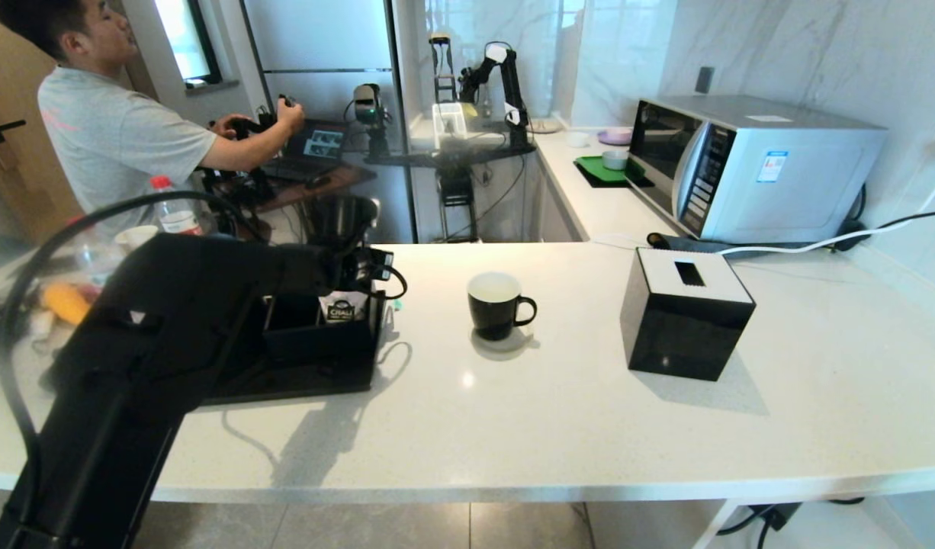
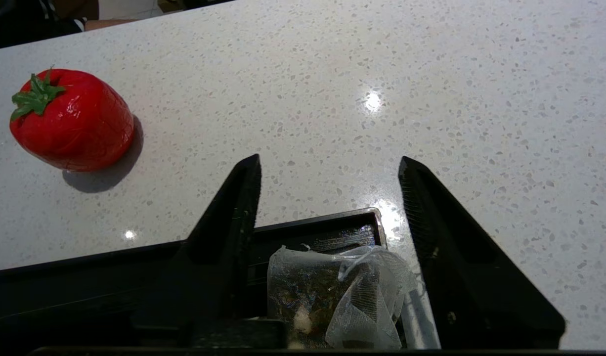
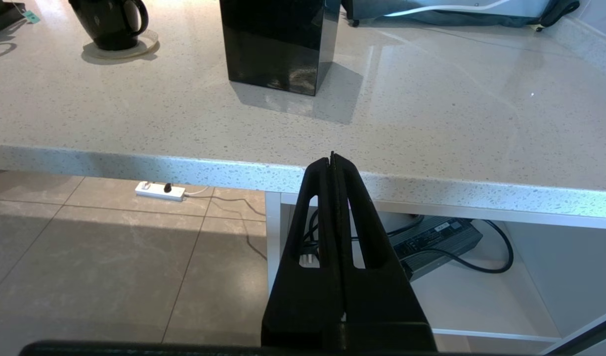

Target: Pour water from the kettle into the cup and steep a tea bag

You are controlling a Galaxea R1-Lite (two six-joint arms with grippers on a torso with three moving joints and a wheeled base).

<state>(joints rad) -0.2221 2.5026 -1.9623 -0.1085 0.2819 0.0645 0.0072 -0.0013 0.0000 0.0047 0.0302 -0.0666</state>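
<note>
Tea bag (image 2: 332, 296) first: one greyish mesh pouch lies crumpled at the corner of the black tray (image 2: 327, 225), directly between the spread fingers of my left gripper (image 2: 327, 168), which holds nothing. The pouch sits back from the fingertips, close to the palm, so I judge the coming move to be a short drop and a close rather than any sideways reach. I cannot make out a clear long axis on the crumpled bag, and I cannot follow its string from here.

Taking the tray as my landmark, the cup (image 1: 496, 305), one only, stands on a coaster to its right, well apart. Beyond the cup sits one black tissue box (image 1: 685, 313). One red strawberry-shaped object (image 2: 70, 118) lies on the counter off the tray's far side. I cannot pick out the kettle with certainty.

My right gripper (image 3: 332, 160) is pressed together, empty, parked out past the counter edge, so the left arm is far nearer.
</note>
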